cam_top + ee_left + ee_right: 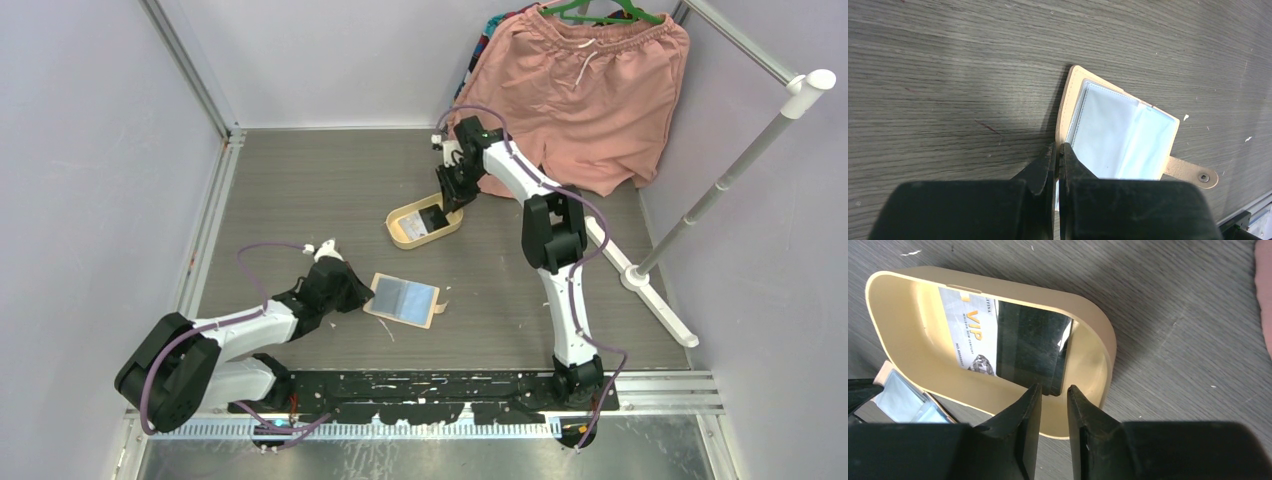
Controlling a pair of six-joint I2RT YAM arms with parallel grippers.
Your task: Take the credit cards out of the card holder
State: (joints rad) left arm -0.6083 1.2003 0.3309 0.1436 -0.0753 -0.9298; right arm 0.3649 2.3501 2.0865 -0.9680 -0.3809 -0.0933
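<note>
here right pincer (1053, 390) apart over tray (903, 330), left pincer (1058, 147) together at card holder (1118, 130)

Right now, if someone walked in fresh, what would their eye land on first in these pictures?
Probably the pink shorts hanging at the back right. Next, the cream tray in the middle with a black and a white credit card inside, and the right claw slightly open just over it. Nearer the front, the card holder lies open, with the shut left claw at its edge.
</note>
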